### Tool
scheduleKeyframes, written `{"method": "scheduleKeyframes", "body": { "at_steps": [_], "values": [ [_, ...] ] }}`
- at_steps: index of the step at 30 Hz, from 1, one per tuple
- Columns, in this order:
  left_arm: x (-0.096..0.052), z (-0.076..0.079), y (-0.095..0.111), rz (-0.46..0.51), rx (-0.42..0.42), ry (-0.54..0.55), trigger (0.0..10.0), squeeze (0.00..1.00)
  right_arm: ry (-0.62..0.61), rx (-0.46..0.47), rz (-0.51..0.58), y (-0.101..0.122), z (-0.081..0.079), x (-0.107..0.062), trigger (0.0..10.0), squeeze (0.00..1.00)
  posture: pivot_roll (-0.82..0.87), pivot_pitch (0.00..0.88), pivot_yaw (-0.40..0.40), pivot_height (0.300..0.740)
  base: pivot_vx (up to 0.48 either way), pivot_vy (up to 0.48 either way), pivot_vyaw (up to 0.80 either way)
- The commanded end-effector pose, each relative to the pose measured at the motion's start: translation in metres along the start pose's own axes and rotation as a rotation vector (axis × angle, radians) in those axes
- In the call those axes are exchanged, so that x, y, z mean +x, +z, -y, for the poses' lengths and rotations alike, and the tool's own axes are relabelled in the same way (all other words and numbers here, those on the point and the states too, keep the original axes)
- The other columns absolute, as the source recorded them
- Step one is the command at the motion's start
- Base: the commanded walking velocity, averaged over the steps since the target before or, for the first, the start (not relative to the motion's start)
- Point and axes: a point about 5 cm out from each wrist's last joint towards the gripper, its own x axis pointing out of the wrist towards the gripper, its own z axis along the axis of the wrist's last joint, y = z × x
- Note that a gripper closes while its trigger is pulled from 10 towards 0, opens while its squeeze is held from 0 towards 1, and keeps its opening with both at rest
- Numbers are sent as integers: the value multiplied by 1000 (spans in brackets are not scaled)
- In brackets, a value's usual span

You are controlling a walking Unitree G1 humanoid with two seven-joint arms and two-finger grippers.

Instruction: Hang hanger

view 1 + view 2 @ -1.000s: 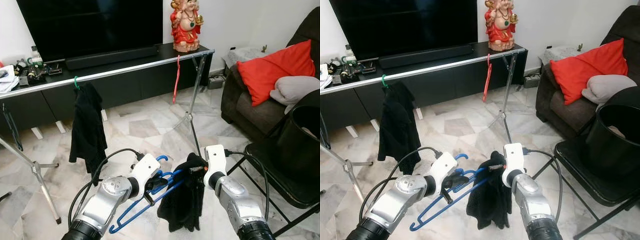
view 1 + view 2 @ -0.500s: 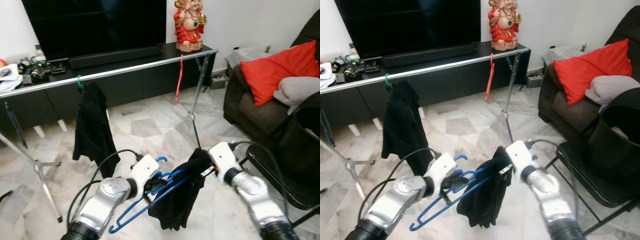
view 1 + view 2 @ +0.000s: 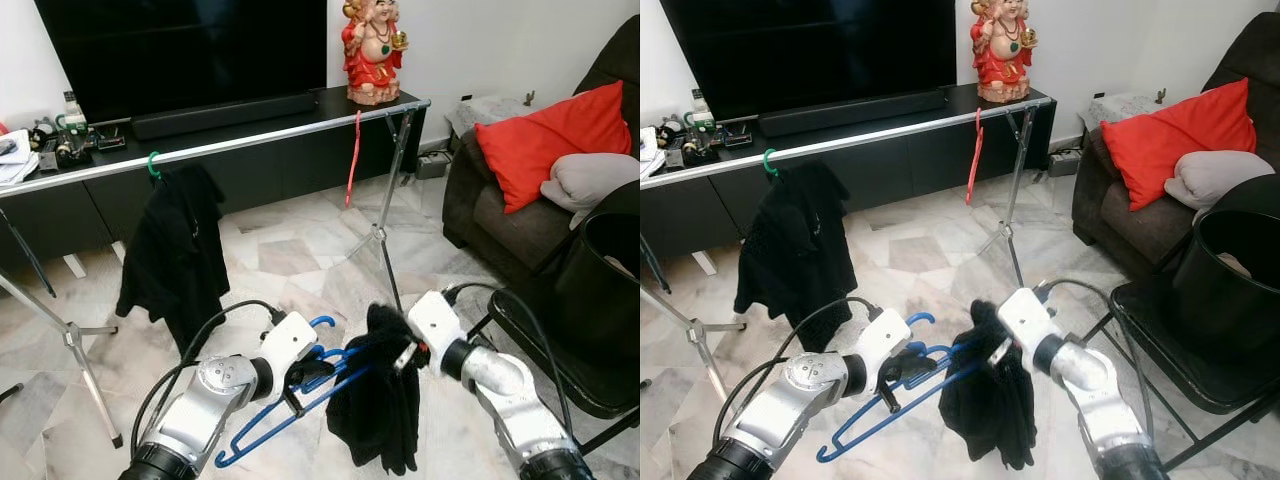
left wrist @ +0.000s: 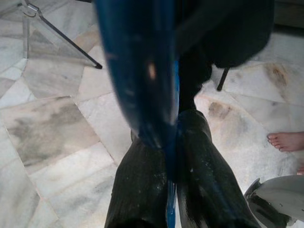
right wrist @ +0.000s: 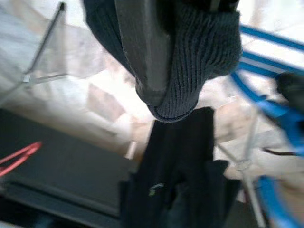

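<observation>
left eye view: left gripper (image 3: 312, 372) clamps blue hanger (image 3: 290, 410) near its hook; right gripper (image 3: 405, 352), at 3 o'clock, pinches black garment (image 3: 380, 410) — light, stiff frame, limp cloth likely slips.

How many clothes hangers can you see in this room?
4: a blue hanger held in the left gripper, a green hanger on the rail under a black garment, a red hanger dangling farther along, and a dark hanger at the far left end of the rail. Others may be hidden.

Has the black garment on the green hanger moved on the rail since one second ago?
Yes. The black garment has swung out toward the robot's left; its green hanger sits at the same spot on the rail.
</observation>
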Motion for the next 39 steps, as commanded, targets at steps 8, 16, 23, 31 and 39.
{"method": "scheduleKeyframes", "body": {
  "at_steps": [8, 16, 23, 31, 39],
  "values": [
    [1, -8, 8, 50, -15, 46, 10000, 0, 240, 53, 161, 28, -25, -1, 10000, 0, 87, 12, 24, 740, 0, 0, 0],
    [2, -12, 9, 58, -22, 81, 10000, 0, 227, 42, 141, 27, -22, -7, 10000, 0, 87, 8, 24, 740, 0, 0, 0],
    [1, -24, 12, 84, -49, 182, 10000, 0, -111, -38, -79, 2, 18, -8, 10000, 0, 83, 5, 24, 740, 0, 0, 0],
    [2, -28, 15, 111, -77, 219, 10000, 0, 9, -27, 60, 19, 2, -5, 10000, 0, 80, 0, 27, 740, 0, 0, 0],
    [3, -29, 15, 124, -102, 229, 10000, 0, 206, 5, 158, 32, -20, -8, 10000, 0, 77, 0, 26, 740, 0, 0, 0]
  ]
}}
